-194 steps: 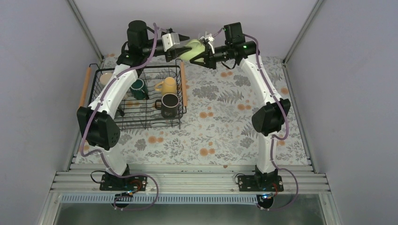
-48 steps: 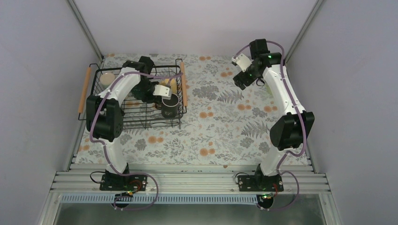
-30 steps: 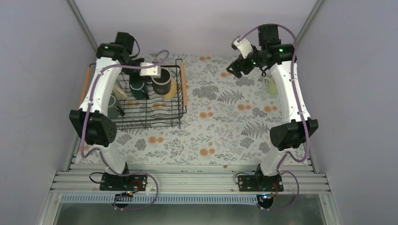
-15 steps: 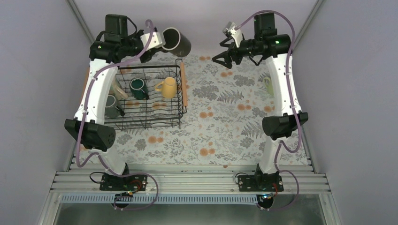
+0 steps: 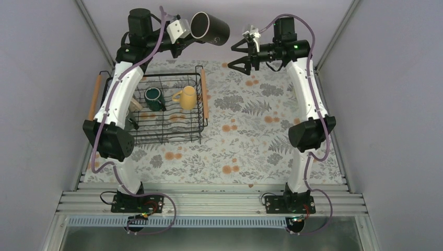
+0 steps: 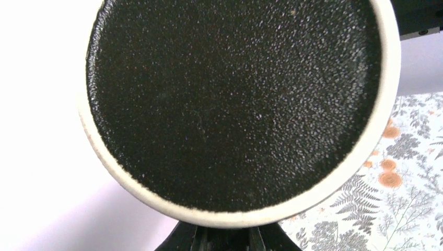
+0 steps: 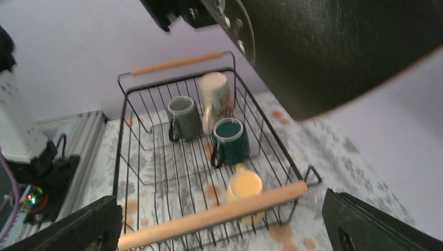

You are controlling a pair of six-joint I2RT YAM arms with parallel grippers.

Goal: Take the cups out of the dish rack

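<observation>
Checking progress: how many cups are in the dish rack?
4: yellow cup by the right handle, dark teal cup beside it, grey-green cup, cream cup further left; none apparently hidden.

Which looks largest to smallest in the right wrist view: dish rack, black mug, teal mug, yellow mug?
1. dish rack, spanning most of the frame.
2. black mug, large only through nearness, and cropped by the frame.
3. teal mug and yellow mug: about alike; the rack's handle partly hides the yellow one, so unranked.

White arms (image 5: 119,97), black joints (image 5: 112,142), purple cables (image 5: 93,157).
</observation>
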